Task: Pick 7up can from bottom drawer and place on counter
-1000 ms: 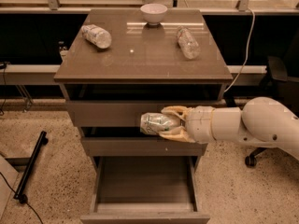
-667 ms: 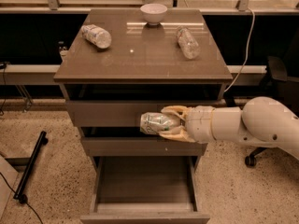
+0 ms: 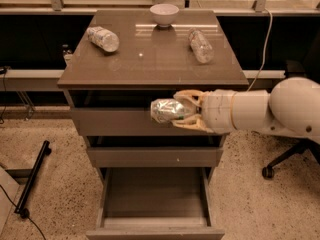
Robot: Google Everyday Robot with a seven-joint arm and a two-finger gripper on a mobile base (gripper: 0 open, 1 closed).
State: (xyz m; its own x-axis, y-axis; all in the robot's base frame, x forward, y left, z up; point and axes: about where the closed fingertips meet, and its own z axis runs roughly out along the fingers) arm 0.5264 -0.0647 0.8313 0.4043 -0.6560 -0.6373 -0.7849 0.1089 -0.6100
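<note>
My gripper [image 3: 181, 111] reaches in from the right and is shut on the 7up can [image 3: 167, 110], holding it on its side in front of the upper drawer fronts, just below the counter's front edge. The can shows a pale green and white label and a silvery end facing left. The counter [image 3: 150, 66] is the glossy grey-brown cabinet top above it. The bottom drawer [image 3: 152, 200] stands pulled open below, its grey inside bare.
Two clear crinkled plastic bottles lie on the counter, one at the back left [image 3: 103, 38] and one at the back right [image 3: 201, 46]. A white bowl [image 3: 164, 14] stands at the back middle. An office chair base [image 3: 282, 160] is right of the cabinet, a black stand [image 3: 31, 179] on the floor left.
</note>
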